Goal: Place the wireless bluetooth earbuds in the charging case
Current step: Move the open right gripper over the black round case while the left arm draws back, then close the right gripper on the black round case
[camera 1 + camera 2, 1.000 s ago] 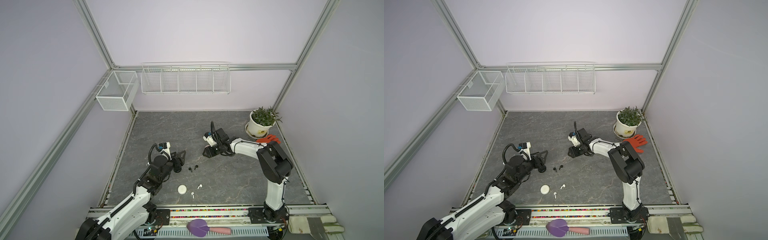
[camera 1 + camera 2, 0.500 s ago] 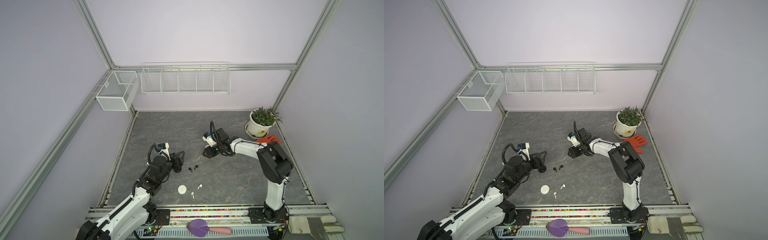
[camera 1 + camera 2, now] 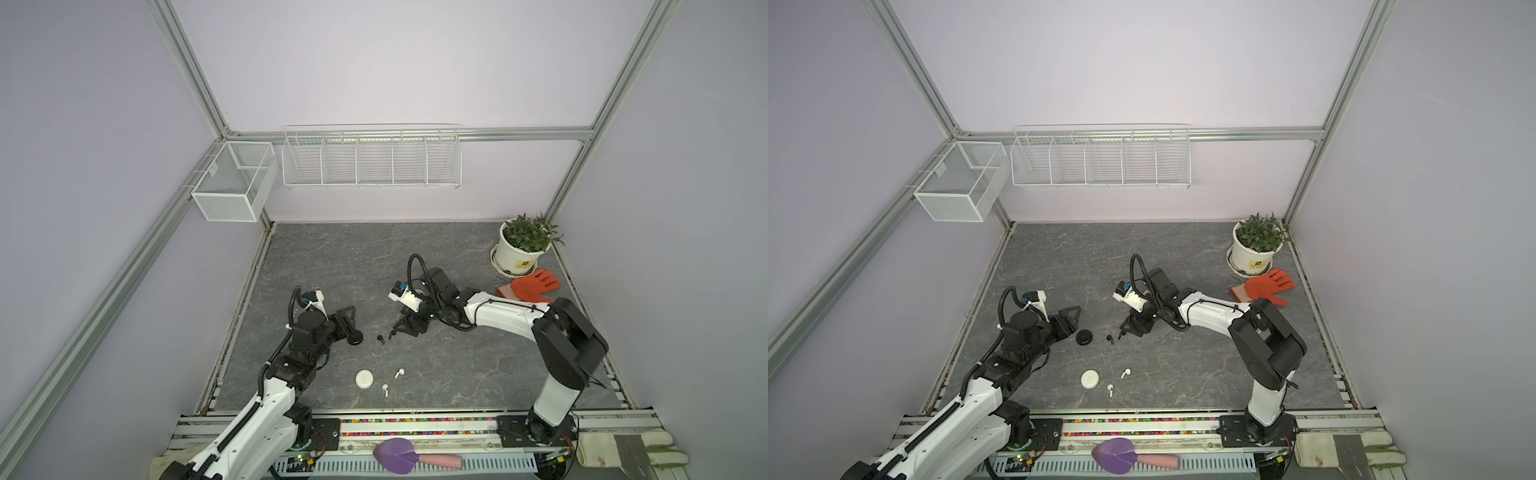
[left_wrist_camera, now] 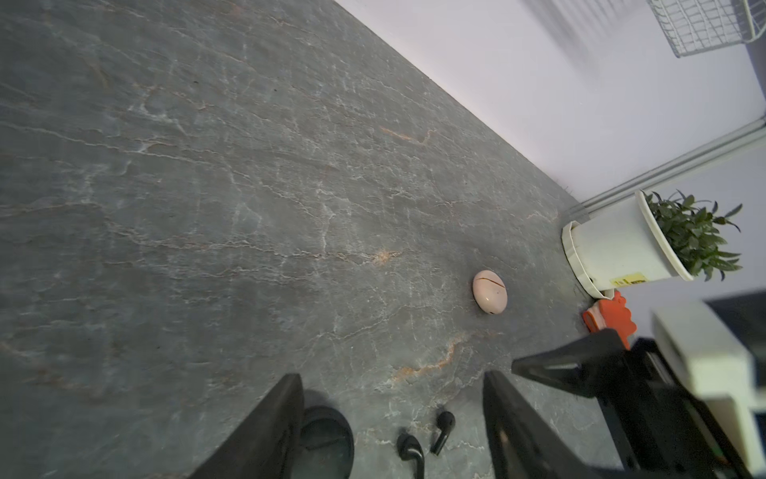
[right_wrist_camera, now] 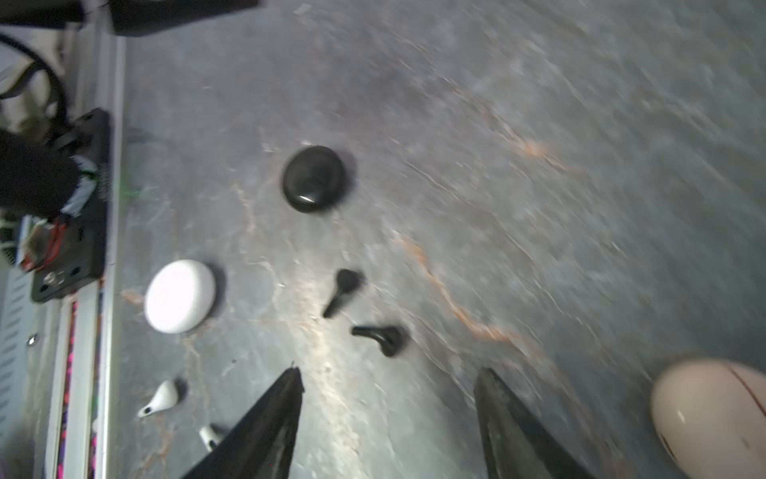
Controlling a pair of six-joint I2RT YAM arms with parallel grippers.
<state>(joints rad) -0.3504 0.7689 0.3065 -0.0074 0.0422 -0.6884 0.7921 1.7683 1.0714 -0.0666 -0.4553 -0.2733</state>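
The pink case (image 5: 713, 419) runs off frame, one white earbud (image 5: 208, 435) sits half hidden.

A robotics lab test cell: aluminium frame (image 3: 190, 70) at upper left, plain lavender wall panels (image 3: 395, 62), wire rack (image 3: 371, 160) mounted mid-frame.

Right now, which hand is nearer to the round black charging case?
Left. The left hand is right beside the black charging case, which lies just inside its open grip. The right hand is farther off, with the two black earbuds lying in between.
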